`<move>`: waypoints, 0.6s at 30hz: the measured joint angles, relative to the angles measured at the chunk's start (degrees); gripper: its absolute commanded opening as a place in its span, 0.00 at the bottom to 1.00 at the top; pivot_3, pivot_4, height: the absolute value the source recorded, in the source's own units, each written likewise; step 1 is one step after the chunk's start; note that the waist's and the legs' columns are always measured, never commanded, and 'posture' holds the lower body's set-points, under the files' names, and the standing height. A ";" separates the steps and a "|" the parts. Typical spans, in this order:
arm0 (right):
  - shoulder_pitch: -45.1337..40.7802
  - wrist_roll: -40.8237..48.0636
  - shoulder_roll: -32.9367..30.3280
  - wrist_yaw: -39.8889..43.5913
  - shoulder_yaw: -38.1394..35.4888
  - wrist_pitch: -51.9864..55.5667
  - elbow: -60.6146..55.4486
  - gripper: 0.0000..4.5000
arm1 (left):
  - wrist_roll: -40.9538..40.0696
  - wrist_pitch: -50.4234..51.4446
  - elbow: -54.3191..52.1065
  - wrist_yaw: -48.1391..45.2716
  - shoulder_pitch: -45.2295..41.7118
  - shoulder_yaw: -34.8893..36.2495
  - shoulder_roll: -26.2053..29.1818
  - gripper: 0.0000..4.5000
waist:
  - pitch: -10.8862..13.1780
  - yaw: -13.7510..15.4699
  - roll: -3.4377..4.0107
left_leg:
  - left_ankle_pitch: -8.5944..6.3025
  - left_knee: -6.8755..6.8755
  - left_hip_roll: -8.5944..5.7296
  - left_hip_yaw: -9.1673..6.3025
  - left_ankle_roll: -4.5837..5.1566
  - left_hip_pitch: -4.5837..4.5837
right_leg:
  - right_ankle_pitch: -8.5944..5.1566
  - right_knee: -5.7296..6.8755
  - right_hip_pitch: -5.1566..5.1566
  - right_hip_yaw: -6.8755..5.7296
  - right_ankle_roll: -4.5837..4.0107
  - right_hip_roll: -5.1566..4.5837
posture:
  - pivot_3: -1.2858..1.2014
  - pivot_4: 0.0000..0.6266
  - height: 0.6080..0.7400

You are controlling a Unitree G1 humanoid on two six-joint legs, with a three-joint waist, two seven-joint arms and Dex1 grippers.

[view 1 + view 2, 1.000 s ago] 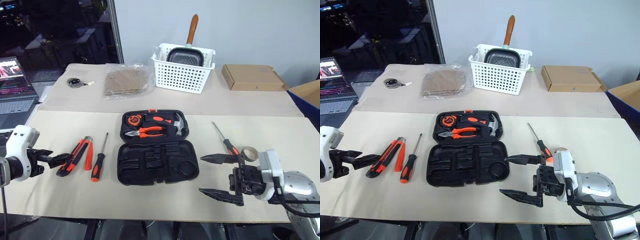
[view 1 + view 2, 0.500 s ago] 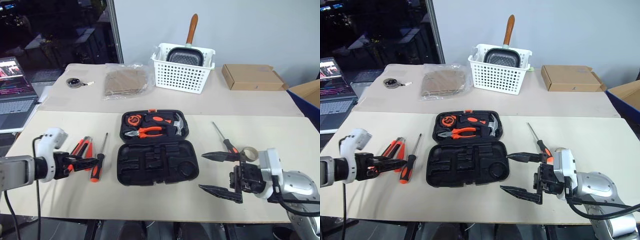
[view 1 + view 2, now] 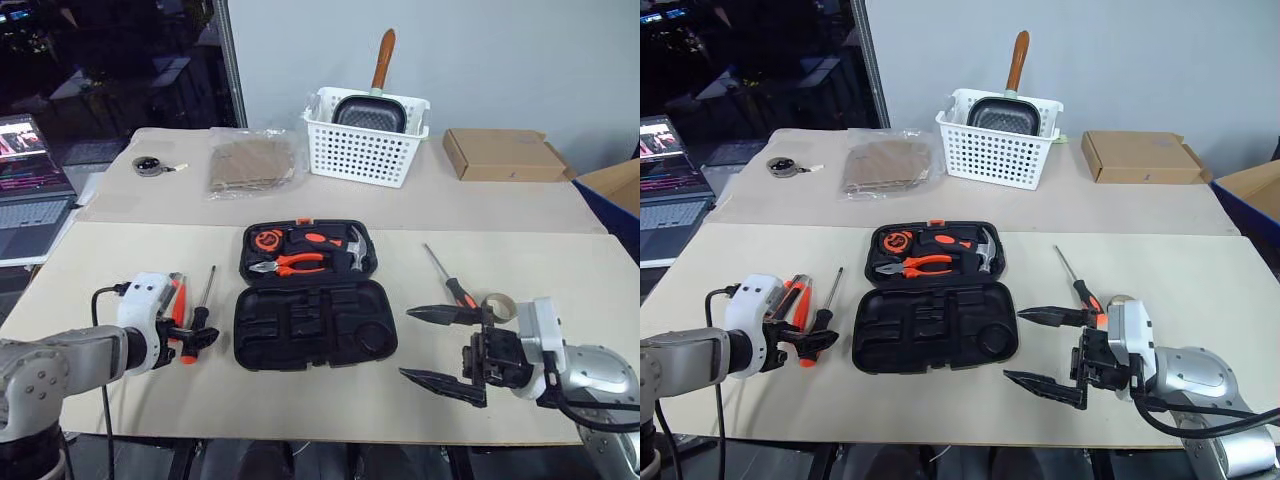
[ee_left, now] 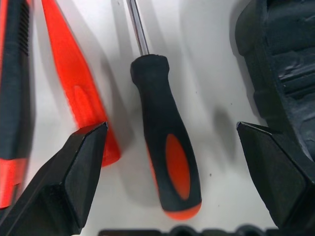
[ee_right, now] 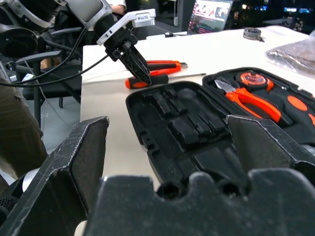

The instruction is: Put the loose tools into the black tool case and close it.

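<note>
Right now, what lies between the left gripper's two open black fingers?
In the left wrist view, the left gripper straddles the black-and-orange-handled screwdriver lying on the bare tabletop; the slim red stick tool lies beside one finger.

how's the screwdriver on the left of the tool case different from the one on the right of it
The left screwdriver lies between the open fingers of the left gripper, beside the slim red stick tool; the right screwdriver has no gripper around it. The left one's shaft runs nearly straight away from the robot; the right one's angles away to the left. The right one lies next to the tape roll. Both have orange-and-black handles, thin steel shafts, and lie flat outside the black tool case.
</note>
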 measured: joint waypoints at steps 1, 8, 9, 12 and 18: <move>0.08 -0.11 0.00 0.00 -0.09 -0.15 0.06 0.98 | -0.31 0.00 0.02 1.10 0.08 -0.26 -0.79 1.00 | 0.00 0.00 0.00 | 0.00 0.00 0.00 0.00 0.00 0.00 | 0.00 0.00 0.00 0.01 0.00 0.00 | 0.52 0.24 1.00; 0.25 -0.48 0.02 -0.36 -0.10 -0.36 0.05 1.00 | -0.79 -0.01 0.09 8.01 0.37 -1.18 -3.25 0.61 | 0.00 0.01 -0.01 | 0.03 0.02 -0.03 0.01 -0.04 0.05 | 0.01 0.04 0.01 0.04 -0.02 0.08 | 0.52 0.24 1.00; 0.24 -0.50 0.03 -0.40 -0.10 -0.37 0.05 1.00 | -0.74 -0.01 0.09 8.36 0.37 -1.25 -3.29 0.53 | 0.00 0.02 -0.01 | 0.03 0.02 -0.05 0.01 -0.04 0.04 | 0.01 0.04 0.01 0.03 -0.01 0.07 | 0.52 0.24 1.00; 0.22 -0.54 0.06 -0.46 -0.10 -0.50 0.06 1.00 | 0.15 -0.02 -0.04 8.62 0.36 -0.59 -3.79 0.31 | 0.00 0.08 -0.01 | 0.03 0.02 -0.09 0.02 -0.04 0.01 | 0.01 0.01 0.00 0.03 0.00 0.07 | 0.52 0.24 1.00; 0.16 -0.68 1.30 -2.13 -0.11 -0.59 0.85 1.00 | 0.59 -7.17 -3.81 -0.99 -1.78 3.79 1.51 0.31 | 0.06 0.09 -0.17 | 0.06 0.02 -0.05 -0.01 -0.10 -0.04 | 0.03 -0.03 -0.04 -0.09 -0.06 0.09 | 0.52 0.24 1.00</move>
